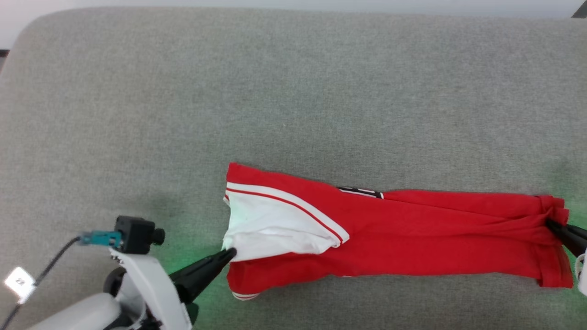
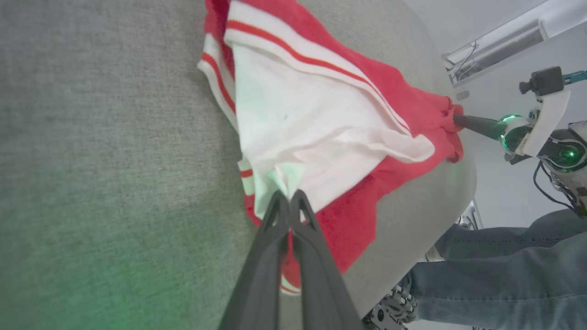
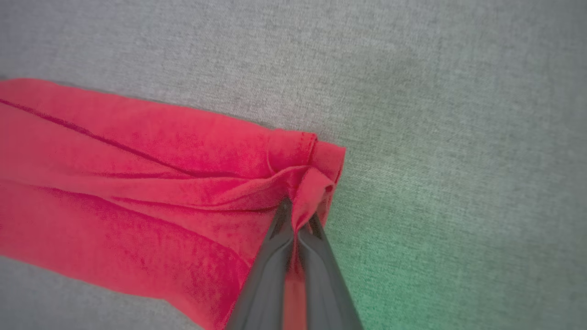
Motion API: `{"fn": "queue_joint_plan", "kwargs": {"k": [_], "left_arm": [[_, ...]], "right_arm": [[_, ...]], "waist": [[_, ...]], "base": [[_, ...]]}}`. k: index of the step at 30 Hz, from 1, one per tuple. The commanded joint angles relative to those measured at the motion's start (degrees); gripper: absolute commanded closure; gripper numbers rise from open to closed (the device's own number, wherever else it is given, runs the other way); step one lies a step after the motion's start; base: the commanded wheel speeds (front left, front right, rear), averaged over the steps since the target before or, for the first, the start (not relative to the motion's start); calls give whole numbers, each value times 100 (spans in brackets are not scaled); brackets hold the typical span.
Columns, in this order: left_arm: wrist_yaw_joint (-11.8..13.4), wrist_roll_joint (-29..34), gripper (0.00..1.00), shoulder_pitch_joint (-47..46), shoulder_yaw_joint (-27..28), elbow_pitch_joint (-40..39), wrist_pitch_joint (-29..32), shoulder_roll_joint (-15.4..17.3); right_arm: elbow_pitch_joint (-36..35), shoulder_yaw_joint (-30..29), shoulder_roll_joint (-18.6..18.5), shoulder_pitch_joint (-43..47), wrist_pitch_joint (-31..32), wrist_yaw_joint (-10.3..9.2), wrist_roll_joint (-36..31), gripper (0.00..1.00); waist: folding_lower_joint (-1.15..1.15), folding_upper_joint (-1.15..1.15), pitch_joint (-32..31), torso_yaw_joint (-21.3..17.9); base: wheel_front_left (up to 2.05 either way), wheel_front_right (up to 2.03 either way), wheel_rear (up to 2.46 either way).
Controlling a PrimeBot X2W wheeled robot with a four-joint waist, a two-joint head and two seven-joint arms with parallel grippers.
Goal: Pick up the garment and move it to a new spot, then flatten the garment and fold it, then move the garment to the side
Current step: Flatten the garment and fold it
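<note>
The garment (image 1: pixel 412 233), a red jersey with a white sleeve and striped trim, lies folded into a long band across the near part of the grey surface. A sliver of black numeral shows at its far edge. My left gripper (image 1: pixel 230 252) is shut on the white sleeve at the band's left end; in the left wrist view its fingers (image 2: pixel 289 198) pinch the white cloth (image 2: pixel 316 142). My right gripper (image 1: pixel 549 223) is shut on the bunched red hem at the right end, and the right wrist view shows red fabric (image 3: pixel 137 183) caught between the closed fingers (image 3: pixel 297 215).
The grey fabric surface (image 1: pixel 275 91) stretches wide behind and to the left of the garment. Its near edge shows in the left wrist view, where a person's jeans-clad legs (image 2: pixel 504 270) stand beside the robot's right arm (image 2: pixel 527 128).
</note>
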Motion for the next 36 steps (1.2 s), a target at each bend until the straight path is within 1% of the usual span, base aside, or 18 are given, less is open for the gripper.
{"fn": "queue_joint_plan", "kwargs": {"k": [1, 3, 7, 8, 9, 10, 11, 12, 13, 18, 20, 24, 25, 26, 31, 36], "left_arm": [[-21, 18, 100, 43, 6, 170, -60, -123], [-54, 60, 100, 23, -56, 452, -56, -327], [-95, 176, 100, -39, -120, 901, -116, -628], [-104, 183, 94, -37, -122, 962, -165, -680], [-108, 186, 84, -27, -120, 1007, -198, -721], [-120, 206, 69, -15, -122, 1036, -244, -746], [-128, 209, 55, 5, -114, 1055, -294, -758], [-132, 191, 24, 39, -104, 1058, -340, -769], [-138, 194, 0, 67, -93, 1035, -399, -770], [-148, 102, 0, 263, 55, 828, -734, -726], [-93, 104, 0, 384, 159, 783, -864, -732], [60, 145, 0, 724, 545, 809, -1030, -914], [106, 237, 0, 813, 672, 867, -1039, -959], [149, 305, 0, 903, 917, 918, -1050, -1067], [294, 1223, 0, 1579, 2108, 1192, -1043, -1656], [422, 2536, 0, 2042, 3085, 1276, -1046, -2144]], "right_arm": [[40, -25, 84, -22, -33, -4, -77, 100], [86, -7, 157, -99, -69, -4, -161, 100], [124, 99, 250, -173, -88, -4, -255, 100], [116, 119, 259, -190, -99, -4, -269, 80], [84, 134, 260, -204, -124, -4, -280, 55], [42, 156, 257, -205, -154, -4, -271, 0], [-11, 169, 250, -194, -182, -4, -235, 0], [-68, 176, 229, -178, -223, -4, -220, 0], [-100, 159, 202, -142, -255, -5, -198, 0], [-249, -2, 102, 134, -308, -4, -67, 0], [-271, -148, 85, 270, -273, -4, 2, 0], [-221, -531, 57, 587, -236, -4, 119, 0], [-201, -632, 66, 662, -233, -4, 143, 0], [-176, -738, 65, 735, -216, -4, 164, 0], [34, -1204, 35, 1025, -65, -4, 253, 0], [205, -1363, 80, 1162, 494, -4, 399, 0]], "waist": [[0, 0, 44, 36], [0, 0, 61, 41], [0, 0, 29, 35], [0, 0, 6, 31], [0, 0, -28, 30], [0, 0, -68, 33], [0, 0, -111, 36], [0, 0, -167, 43], [0, 0, -230, 58], [0, 0, -575, 223], [0, 0, -684, 316], [0, 0, -788, 550], [0, 0, -801, 609], [0, 0, -812, 675], [0, 0, -856, 933], [0, 0, -897, 1040]], "base": [[0, 0, 0], [0, 0, 0], [0, 0, 0], [0, 0, 0], [0, 0, 0], [0, 0, 0], [0, 0, 0], [0, 0, 0], [0, 0, 0], [0, 0, 0], [0, 0, 0], [0, 0, 0], [0, 0, 0], [0, 0, 0], [0, 0, 0], [0, 0, 0]]}}
